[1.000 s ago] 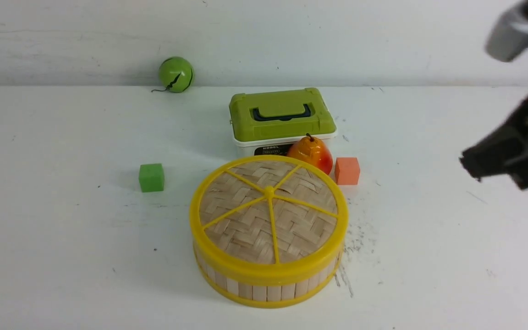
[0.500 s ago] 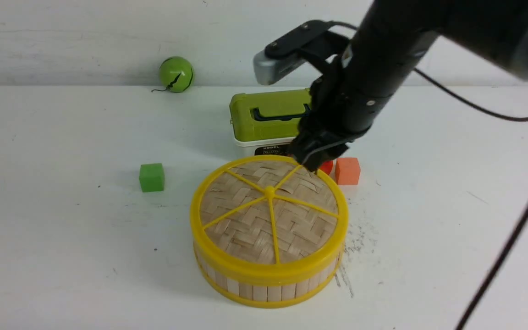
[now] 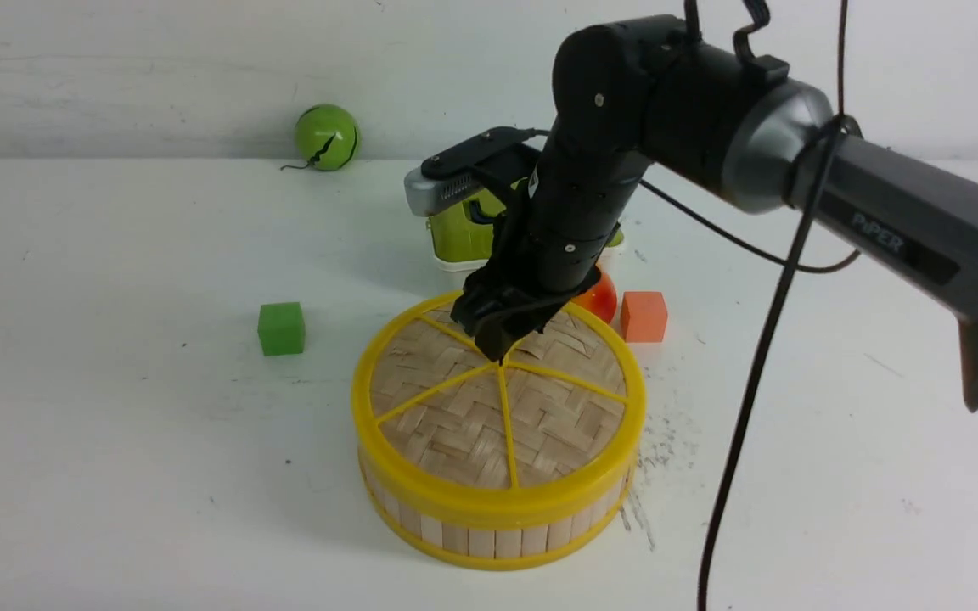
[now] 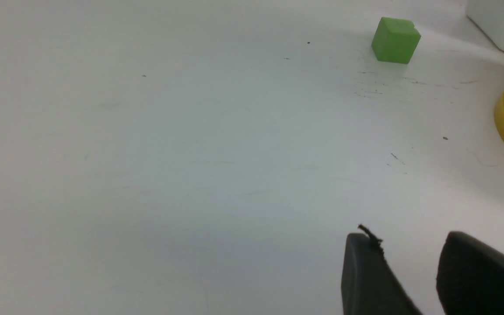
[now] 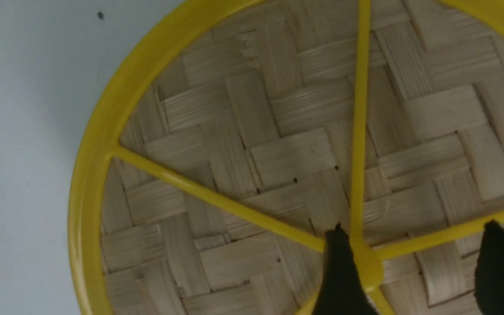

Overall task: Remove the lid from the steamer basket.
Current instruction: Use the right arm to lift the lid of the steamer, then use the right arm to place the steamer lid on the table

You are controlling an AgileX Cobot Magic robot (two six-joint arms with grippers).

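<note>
Right fingers point(image 5: 339, 271) parted, pointing down at hub point(image 5: 368, 262) of lid point(image 3: 455, 416)

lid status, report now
Right end effector open, tips around the lid hub. Left end effector open, off to the side. Lid seated on steamer basket. Pear close behind basket, clear of lid.

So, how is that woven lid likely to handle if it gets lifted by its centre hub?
Probably light yet fairly stiff: the lid is woven bamboo braced by yellow spokes and a thick rim. The hub between the right hand's open fingers is small, smooth plastic, so the grip might slip or the lid tilt.
</note>
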